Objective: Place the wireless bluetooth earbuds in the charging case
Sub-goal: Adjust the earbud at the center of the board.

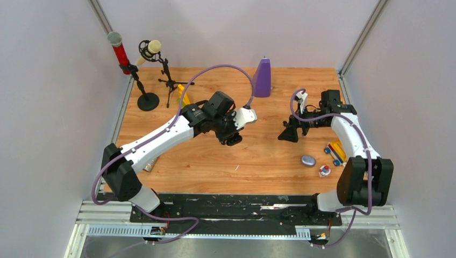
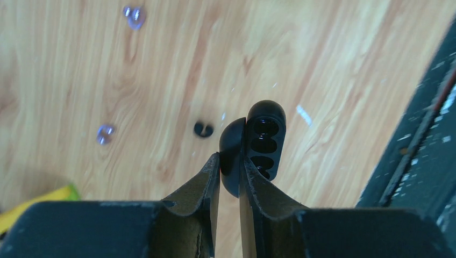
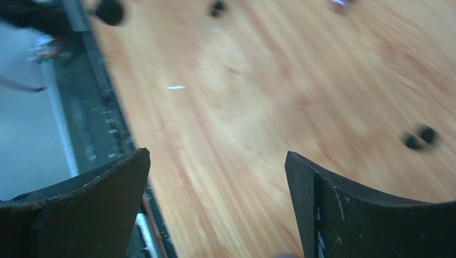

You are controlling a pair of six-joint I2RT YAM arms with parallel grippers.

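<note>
1. My left end effector pinches the open black charging case, sockets exposed, I judge to take buds.
2. My right end effector gapes wide and empty, free to pick.
3. On the desk, counted from the case: one black earbud at nine o'clock, a purple earbud farther at nine, and a second purple earbud at eleven.
</note>
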